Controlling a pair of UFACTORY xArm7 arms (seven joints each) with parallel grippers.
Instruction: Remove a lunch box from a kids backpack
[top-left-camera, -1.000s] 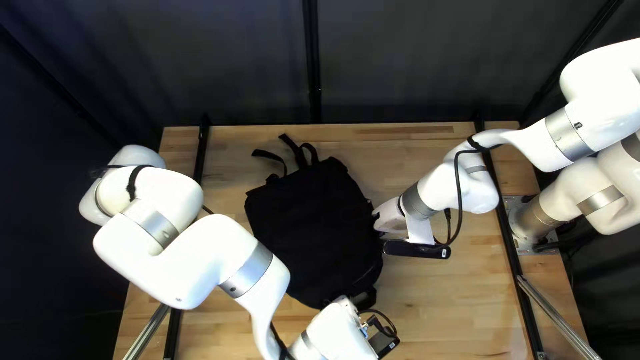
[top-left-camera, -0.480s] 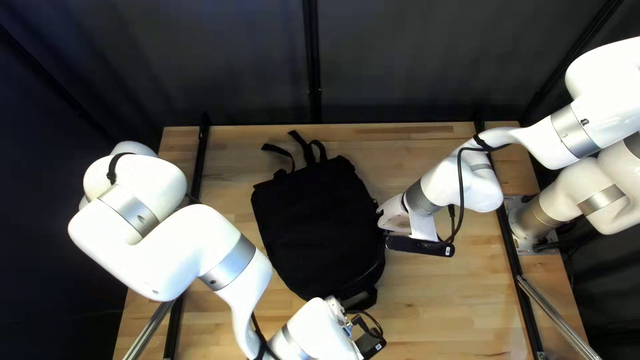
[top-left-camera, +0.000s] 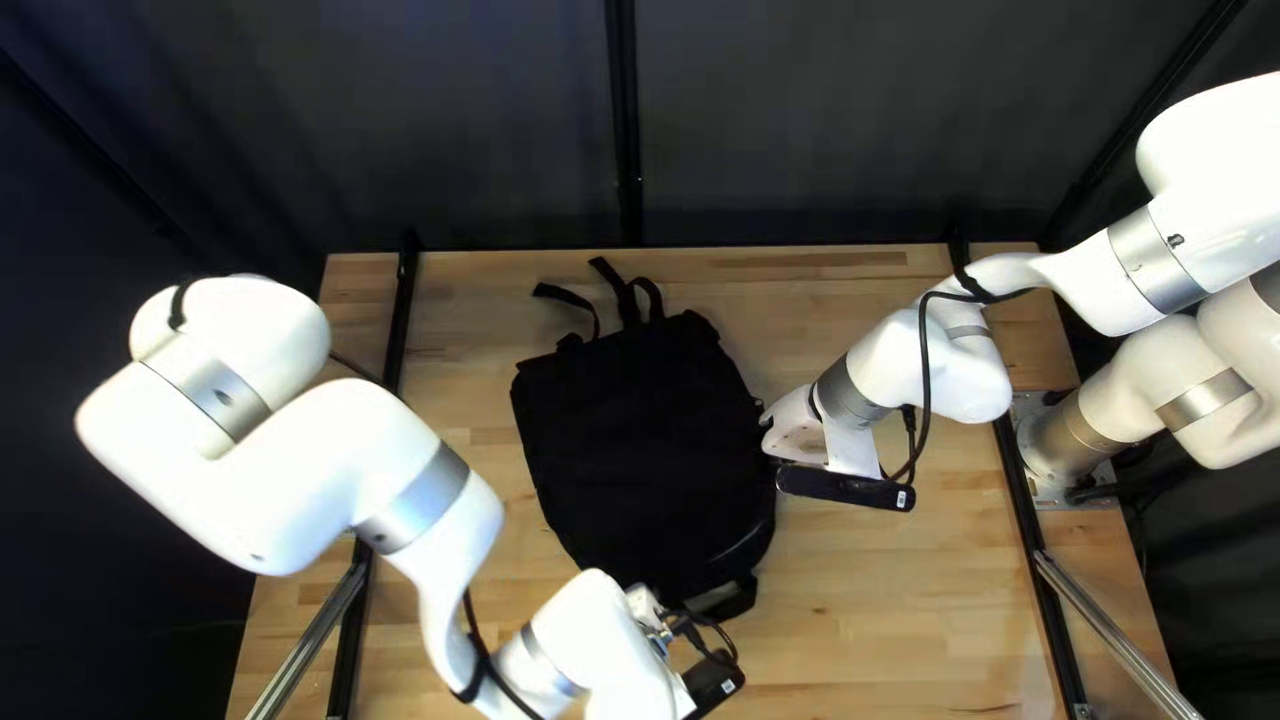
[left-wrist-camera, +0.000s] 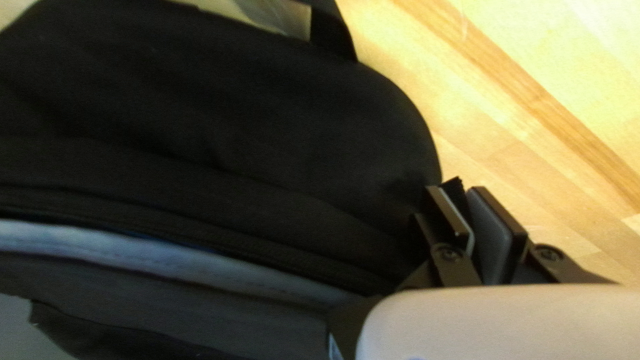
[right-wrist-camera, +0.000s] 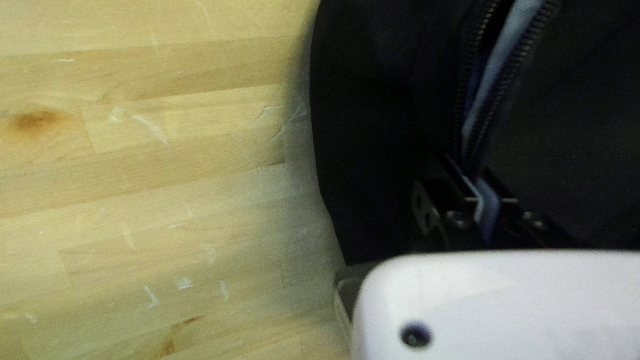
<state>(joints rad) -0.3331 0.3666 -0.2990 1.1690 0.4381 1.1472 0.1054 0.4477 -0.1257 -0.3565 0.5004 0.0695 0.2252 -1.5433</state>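
Since the earlier frame, the backpack [top-left-camera: 640, 454] has slid a little toward the table's right and far edges, the left gripper [top-left-camera: 646, 611] has travelled toward the table's left edge along the bag's near end, and the right gripper [top-left-camera: 779, 434] has eased slightly toward its own base. The left arm [top-left-camera: 320, 454] has swung outward to its own side. The bag lies on the table [top-left-camera: 907, 600] between the two grippers, with its loose straps [top-left-camera: 624, 296] stretching away from both, past its far end. In the left wrist view, the left gripper [left-wrist-camera: 459, 193] stands at the bag's rounded corner, its two fingers close together and pinching a small bit of the bag's black fabric at the tips. A long opening runs from beside that gripper across the bag, and a strip of pale blue cloth [left-wrist-camera: 133, 253] shows in it. In the right wrist view, the right gripper [right-wrist-camera: 472, 177] has its fingers drawn nearly together, nipping the bag where the opening narrows; ahead of it, the zipper [right-wrist-camera: 523, 53] parts into two rows of teeth with the blue cloth between. Whether that cloth is lining or part of the lunch box, I cannot tell. Bare wood lies beside the right gripper, past the bag's curved edge.
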